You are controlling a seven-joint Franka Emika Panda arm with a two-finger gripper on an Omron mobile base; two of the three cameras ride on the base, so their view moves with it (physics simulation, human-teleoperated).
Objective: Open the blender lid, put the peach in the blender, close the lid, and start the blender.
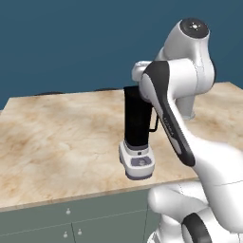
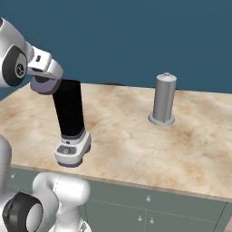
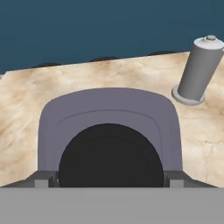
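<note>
Your white arm reaches over the beige marble-patterned counter (image 2: 149,140), where the tall black blender (image 2: 70,124) on its white-grey button base stands near the front edge. Well to the blender's right rises a plain grey cylinder on a round foot (image 2: 163,99). At the blender's top, your gripper (image 2: 45,81) carries the small purple-grey rounded-square blender lid (image 3: 109,127), its black round knob pressed right up against the hand camera. In the right base view the lid hangs tilted at the jar's upper left corner, seemingly lifted off the rim. Your fingers (image 3: 43,179) flank the knob, clenched on the lid.
</note>
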